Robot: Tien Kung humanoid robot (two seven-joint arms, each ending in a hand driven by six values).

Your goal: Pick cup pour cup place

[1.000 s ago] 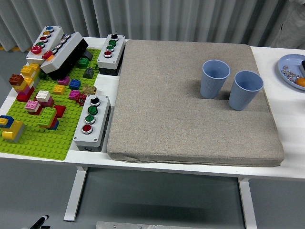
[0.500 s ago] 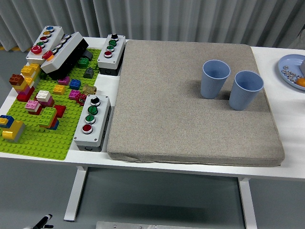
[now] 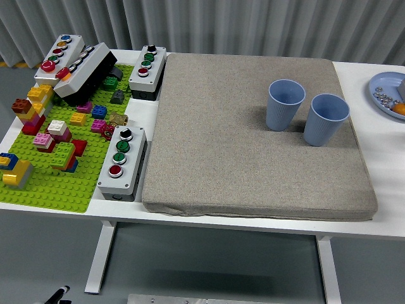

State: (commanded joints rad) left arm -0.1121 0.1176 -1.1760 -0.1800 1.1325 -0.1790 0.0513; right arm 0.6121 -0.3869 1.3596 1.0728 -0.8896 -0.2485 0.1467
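Two blue cups stand upright and empty-looking on a grey mat [image 3: 253, 133] that covers most of the white bench [image 3: 380, 136]. The left cup [image 3: 285, 104] sits toward the mat's far right part, and the right cup [image 3: 326, 119] stands just beside it, slightly nearer the mat's right edge and a little closer to the bench's near edge; the two are close but whether they touch cannot be told. No robot hand shows anywhere over the bench, so neither hand's state can be seen; only a small black-and-white tip [image 3: 57, 294] appears below the bench at the bottom left, too little to identify. At the bench's right edge, partly cut off, lies a blue plate [image 3: 381, 85] with small metal pieces and something orange on it. On the bench's left side lies a green building-brick baseplate [image 3: 57, 187] carrying scattered coloured bricks [image 3: 60, 151]. A grey button box [image 3: 122, 159] with a column of buttons lies between the baseplate and the mat near the bench's near edge. A second button box [image 3: 147, 69] lies at the mat's far left corner, and a third button box [image 3: 58, 56] sits at the bench's far left corner with a fourth button box [image 3: 88, 73] leaning just beside it.
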